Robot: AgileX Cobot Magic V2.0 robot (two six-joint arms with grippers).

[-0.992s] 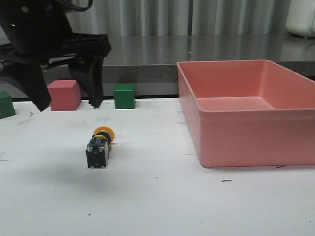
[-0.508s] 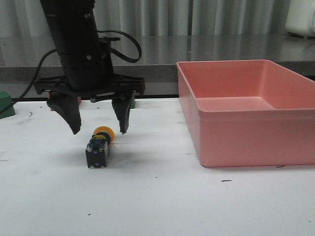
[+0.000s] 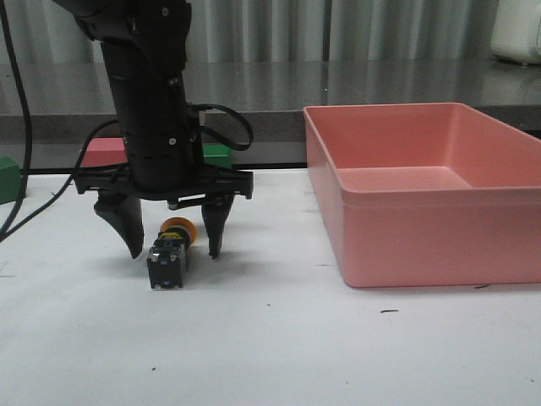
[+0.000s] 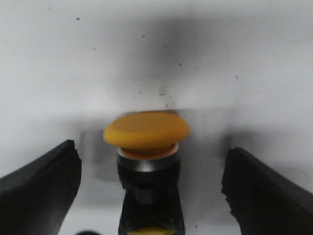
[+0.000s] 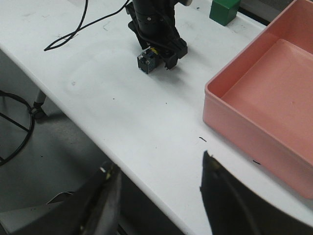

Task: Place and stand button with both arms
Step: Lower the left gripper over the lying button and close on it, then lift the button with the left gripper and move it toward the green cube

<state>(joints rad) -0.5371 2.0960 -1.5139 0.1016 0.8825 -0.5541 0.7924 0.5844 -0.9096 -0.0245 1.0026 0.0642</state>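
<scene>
Lowered since half a second ago, the left gripper (image 3: 172,239) now has its fingertips down at desk level on either side of the button (image 3: 169,255), where before they hung just above it. Its fingers (image 4: 41,188) are spread wide apart, with clear gaps to the button on both sides; no contact is visible. The button lies on its side on the white desk (image 3: 270,338), its yellow-orange cap (image 4: 146,130) between the fingers and pointing away from the front camera, its dark base toward that camera. Behind the left arm, a pink cube (image 3: 103,151) and a green cube (image 3: 217,152) are partly hidden. Well off to that gripper's right stands a pink bin (image 3: 431,190). The right gripper (image 5: 159,196) sits beyond the desk's near edge, well apart from the button, fingers parted and holding nothing.
</scene>
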